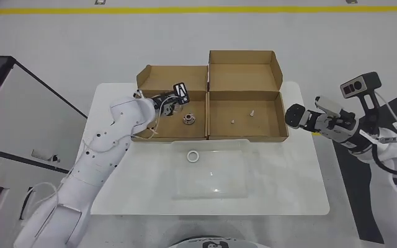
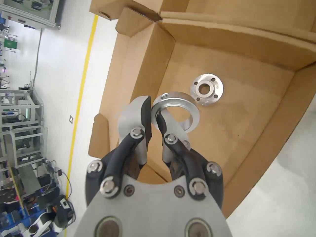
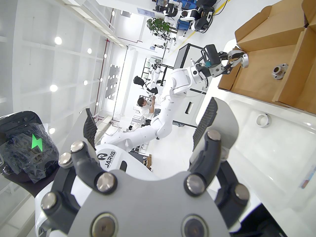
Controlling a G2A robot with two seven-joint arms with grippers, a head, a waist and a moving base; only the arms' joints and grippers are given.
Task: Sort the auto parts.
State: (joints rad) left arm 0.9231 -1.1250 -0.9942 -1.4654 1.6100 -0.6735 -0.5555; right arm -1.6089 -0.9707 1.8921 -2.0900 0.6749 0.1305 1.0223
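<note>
My left gripper [image 2: 154, 115] is shut on the wall of a metal ring collar [image 2: 176, 110], held above the floor of the left cardboard box [image 1: 144, 79]. A metal flange [image 2: 207, 89] with bolt holes lies on that box's floor, just beyond the collar; it is also in the top view [image 1: 187, 117]. From the right wrist view the left gripper [image 3: 238, 59] and its collar [image 3: 245, 60] hang over the same box. A second ring collar [image 1: 193, 156] lies in the clear tray [image 1: 211, 186]. My right gripper [image 3: 150, 122] is open and holds nothing, off the table's right side.
The right cardboard box [image 1: 276, 99] holds two small bolts [image 1: 231, 121] [image 1: 252, 113]. Both boxes have lids folded open at the back. The white table [image 1: 298, 186] has bare room at its right and front. A black frame [image 1: 37, 93] stands to the left.
</note>
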